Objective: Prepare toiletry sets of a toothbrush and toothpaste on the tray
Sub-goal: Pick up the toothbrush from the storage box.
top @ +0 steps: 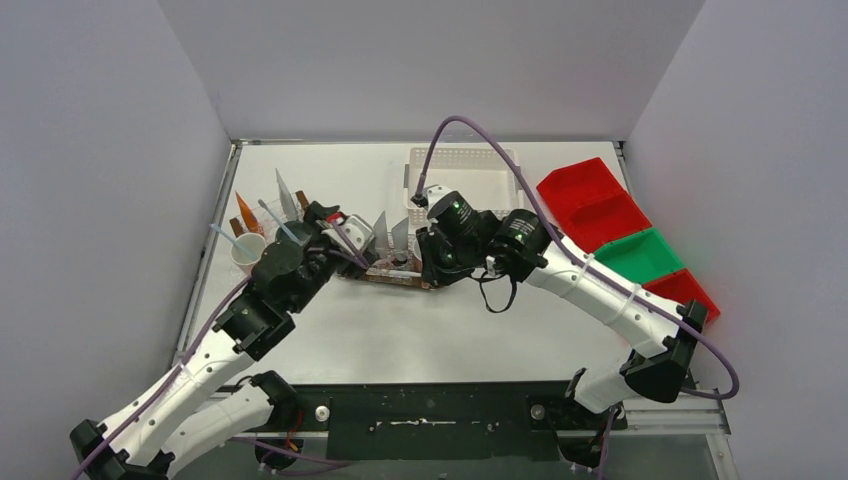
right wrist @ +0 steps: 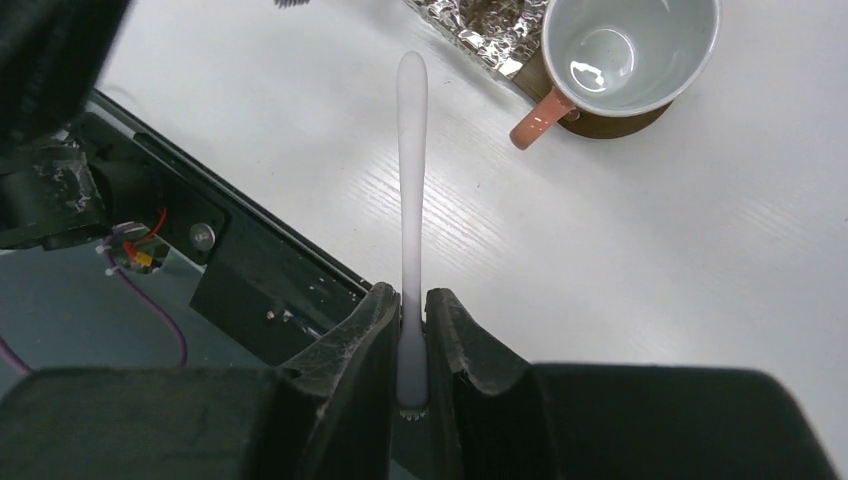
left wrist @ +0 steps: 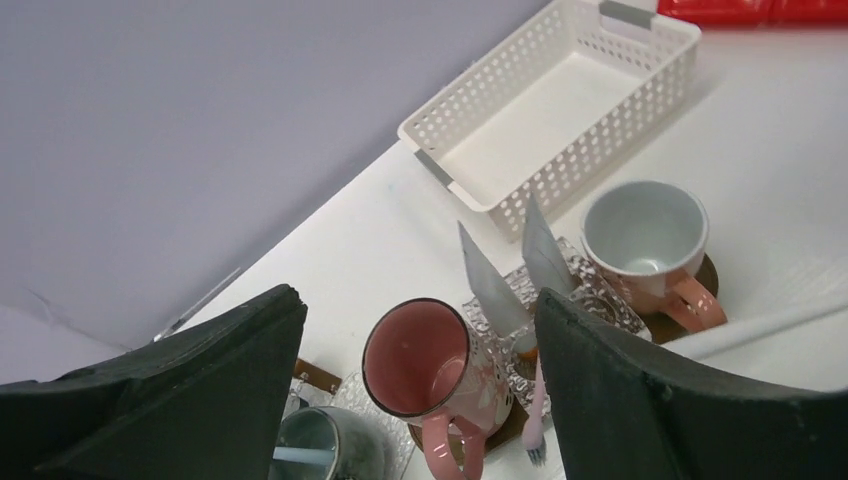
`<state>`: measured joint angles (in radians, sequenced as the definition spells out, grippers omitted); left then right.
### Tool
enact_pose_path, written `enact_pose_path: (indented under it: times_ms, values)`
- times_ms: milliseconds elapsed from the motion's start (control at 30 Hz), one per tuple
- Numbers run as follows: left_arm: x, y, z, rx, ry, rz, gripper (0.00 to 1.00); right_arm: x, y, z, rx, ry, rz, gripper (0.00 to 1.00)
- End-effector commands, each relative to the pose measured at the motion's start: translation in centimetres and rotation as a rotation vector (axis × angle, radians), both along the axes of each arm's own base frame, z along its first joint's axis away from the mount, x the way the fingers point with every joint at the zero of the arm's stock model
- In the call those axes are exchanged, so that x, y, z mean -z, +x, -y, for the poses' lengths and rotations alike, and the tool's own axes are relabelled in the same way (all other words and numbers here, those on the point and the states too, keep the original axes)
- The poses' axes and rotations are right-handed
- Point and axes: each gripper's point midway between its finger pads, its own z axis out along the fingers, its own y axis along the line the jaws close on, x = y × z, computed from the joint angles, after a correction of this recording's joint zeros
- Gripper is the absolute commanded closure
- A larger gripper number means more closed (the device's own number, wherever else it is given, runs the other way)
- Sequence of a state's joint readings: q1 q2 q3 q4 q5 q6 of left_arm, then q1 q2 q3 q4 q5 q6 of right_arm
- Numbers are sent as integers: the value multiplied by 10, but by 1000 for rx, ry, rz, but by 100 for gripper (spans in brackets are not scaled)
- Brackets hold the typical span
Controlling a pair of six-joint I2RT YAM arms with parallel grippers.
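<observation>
My left gripper (left wrist: 417, 298) hangs open above a pinkish-white mug (left wrist: 415, 357) with a pink inside, which holds nothing. Beside it stand a dark mug (left wrist: 325, 450) with a pale blue toothbrush in it, two grey tapered tubes (left wrist: 490, 280) and a pink toothbrush (left wrist: 537, 420), head down. A white mug with a pink handle (right wrist: 630, 50) stands empty on the brown tray (top: 400, 278), which is partly covered in crinkled foil (right wrist: 480, 20). My right gripper (right wrist: 412, 292) is shut on the bristle end of a white toothbrush (right wrist: 411, 180), held over the table in front of that mug.
A white perforated basket (top: 455, 170) sits behind the tray. Red bins (top: 600, 205) and a green bin (top: 640, 255) line the right side. At the far left stand a white cup (top: 248, 250) and an orange tube (top: 245, 212). The black base rail (right wrist: 250, 270) runs along the near edge.
</observation>
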<state>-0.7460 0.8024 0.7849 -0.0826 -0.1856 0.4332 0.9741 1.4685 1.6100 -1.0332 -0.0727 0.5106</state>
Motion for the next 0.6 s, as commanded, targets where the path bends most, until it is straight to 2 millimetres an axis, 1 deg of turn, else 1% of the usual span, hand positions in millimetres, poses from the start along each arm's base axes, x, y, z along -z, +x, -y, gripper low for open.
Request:
enact_pose_path:
  times_ms: [0,133,333,467,567]
  values:
    - [-37,6,-15,-52,-294,28,16,-6,10,-1,98,-8,90,100]
    - [-45,12,-38,-124,-450,23,11,-1,11,-6,119,-31,116,100]
    - [-49,15,-72,-227,-620,28,7,6,21,-9,162,-71,154,100]
    - [-52,12,-89,-275,-683,52,5,10,26,-12,175,-71,168,100]
    - [-52,12,-97,-304,-697,65,4,11,30,-15,185,-66,181,100]
